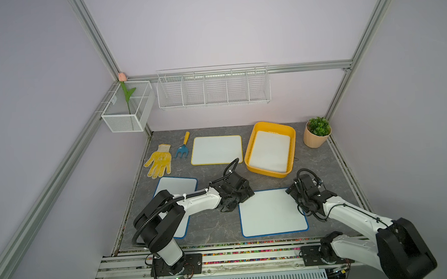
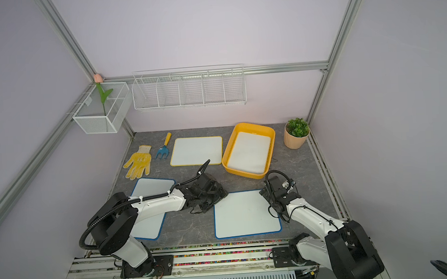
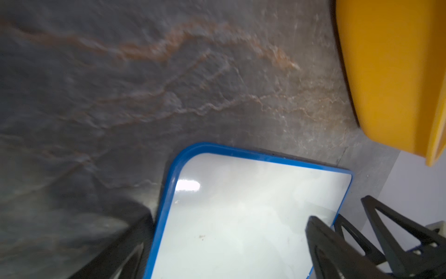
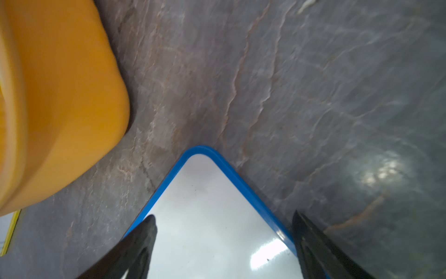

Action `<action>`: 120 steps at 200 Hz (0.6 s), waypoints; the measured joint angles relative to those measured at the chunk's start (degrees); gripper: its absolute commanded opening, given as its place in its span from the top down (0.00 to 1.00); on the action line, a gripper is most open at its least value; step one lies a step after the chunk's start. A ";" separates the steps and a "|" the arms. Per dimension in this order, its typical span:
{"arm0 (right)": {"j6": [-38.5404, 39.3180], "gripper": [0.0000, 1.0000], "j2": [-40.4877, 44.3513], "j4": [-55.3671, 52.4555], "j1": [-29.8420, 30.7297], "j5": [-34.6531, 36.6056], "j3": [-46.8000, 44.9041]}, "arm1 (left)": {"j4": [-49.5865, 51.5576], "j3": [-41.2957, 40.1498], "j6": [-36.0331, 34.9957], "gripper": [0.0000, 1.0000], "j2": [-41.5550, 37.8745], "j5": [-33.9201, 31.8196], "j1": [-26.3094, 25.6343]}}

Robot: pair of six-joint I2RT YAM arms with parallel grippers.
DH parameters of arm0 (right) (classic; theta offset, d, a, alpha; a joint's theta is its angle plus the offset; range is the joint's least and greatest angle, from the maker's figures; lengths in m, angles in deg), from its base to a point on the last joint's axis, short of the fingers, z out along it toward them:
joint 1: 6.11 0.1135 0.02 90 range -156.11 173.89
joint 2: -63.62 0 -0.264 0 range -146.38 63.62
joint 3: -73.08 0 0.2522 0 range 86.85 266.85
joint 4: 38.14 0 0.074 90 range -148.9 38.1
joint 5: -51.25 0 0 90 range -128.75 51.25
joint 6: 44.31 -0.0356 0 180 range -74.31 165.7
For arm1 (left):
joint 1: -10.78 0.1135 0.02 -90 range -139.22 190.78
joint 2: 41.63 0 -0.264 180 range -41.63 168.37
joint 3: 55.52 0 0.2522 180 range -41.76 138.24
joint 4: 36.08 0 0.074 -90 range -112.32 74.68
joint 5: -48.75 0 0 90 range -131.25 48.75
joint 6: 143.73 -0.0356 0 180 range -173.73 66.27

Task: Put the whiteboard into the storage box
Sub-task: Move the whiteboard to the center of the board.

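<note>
A blue-rimmed whiteboard (image 1: 272,212) (image 2: 246,213) lies flat at the front middle of the table. My left gripper (image 1: 237,197) (image 3: 224,232) is open, low over its far left corner, one finger outside the rim and one over the white face. Over the far right corner my right gripper (image 1: 292,191) (image 4: 223,222) stands open, its fingers (image 4: 144,232) straddling the corner. The yellow-orange storage box (image 1: 267,172) (image 2: 245,174) (image 3: 386,72) (image 4: 60,96) sits just behind, with a white board (image 1: 270,150) lying inside it.
A second blue-rimmed whiteboard (image 1: 176,186) lies at the left, partly under my left arm. A yellow-rimmed whiteboard (image 1: 217,149) lies left of the box. Further left are a yellow glove (image 1: 159,162) and a blue hand fork (image 1: 183,147). A potted plant (image 1: 318,132) stands back right.
</note>
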 measured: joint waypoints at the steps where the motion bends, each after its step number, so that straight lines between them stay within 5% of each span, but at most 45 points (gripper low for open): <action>1: -0.02 0.11 -0.09 0.02 0.13 -0.02 0.07 | 0.04 -0.07 -0.04 0.01 -0.11 0.00 0.20; 120: -4.02 0.10 -24.79 8.55 18.67 -2.56 19.28 | 7.80 -2.56 -12.41 0.00 -7.82 1.14 16.94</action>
